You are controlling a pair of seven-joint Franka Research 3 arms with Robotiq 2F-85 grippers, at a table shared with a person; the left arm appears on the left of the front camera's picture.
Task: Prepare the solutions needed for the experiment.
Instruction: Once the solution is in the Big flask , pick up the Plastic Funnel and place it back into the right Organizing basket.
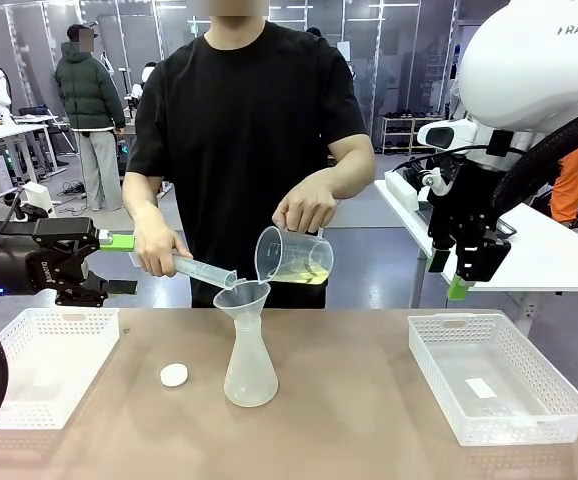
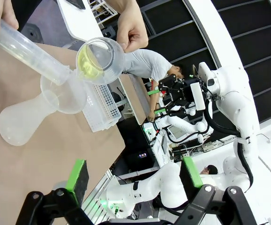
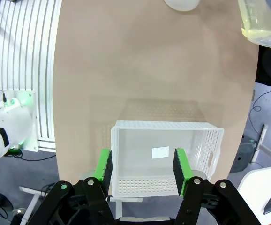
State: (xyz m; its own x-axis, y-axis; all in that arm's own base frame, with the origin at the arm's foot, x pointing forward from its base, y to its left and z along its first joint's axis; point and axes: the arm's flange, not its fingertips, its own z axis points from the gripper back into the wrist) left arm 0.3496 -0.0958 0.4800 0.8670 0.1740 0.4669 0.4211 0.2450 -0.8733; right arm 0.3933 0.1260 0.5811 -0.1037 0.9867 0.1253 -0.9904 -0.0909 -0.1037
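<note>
The solutions (image 1: 305, 273) are a shallow pale yellow-green layer in a clear beaker (image 1: 294, 255) that a person's hand holds tilted over the funnel (image 1: 241, 298) of a frosted flask (image 1: 250, 372). The person's other hand tips a clear measuring cylinder (image 1: 205, 269) into the same funnel. My left gripper (image 1: 124, 264) hovers open at the table's left, pointing toward the cylinder, nothing in it. The left wrist view shows the liquid (image 2: 89, 65), cylinder (image 2: 32, 51) and flask (image 2: 20, 124) beyond my open left gripper (image 2: 134, 173). My right gripper (image 1: 447, 278) hangs open above the right basket, also empty (image 3: 141, 171).
A white round stopper (image 1: 174, 375) lies left of the flask. White mesh baskets stand at the left (image 1: 44, 365) and right (image 1: 499, 375) edges of the table; the right basket (image 3: 166, 140) lies directly beneath my right gripper.
</note>
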